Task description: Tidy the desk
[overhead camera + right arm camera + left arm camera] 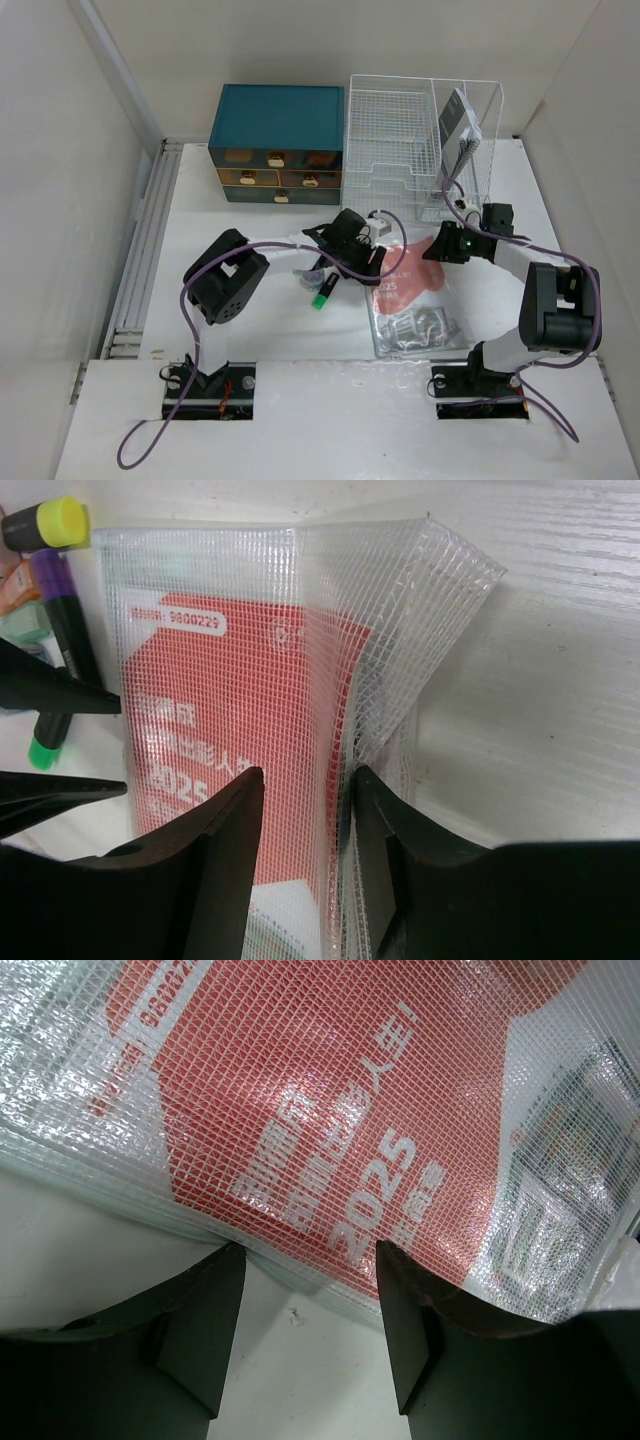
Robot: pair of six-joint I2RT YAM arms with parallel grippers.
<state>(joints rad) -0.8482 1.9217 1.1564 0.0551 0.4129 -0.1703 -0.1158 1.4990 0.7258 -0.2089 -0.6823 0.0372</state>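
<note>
Mesh pouch (420, 310): your left wrist view crops it at the top and right; the right gripper (305, 780) hides its far right corner.
Markers (60, 630): the right wrist view's left edge cuts one off.
Rack item (458, 130): too small for you to identify.

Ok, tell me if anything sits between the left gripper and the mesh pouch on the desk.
Nothing visible does. The left gripper is open and its tips sit right at the edge of the mesh pouch, with only bare desk showing between them.
</note>
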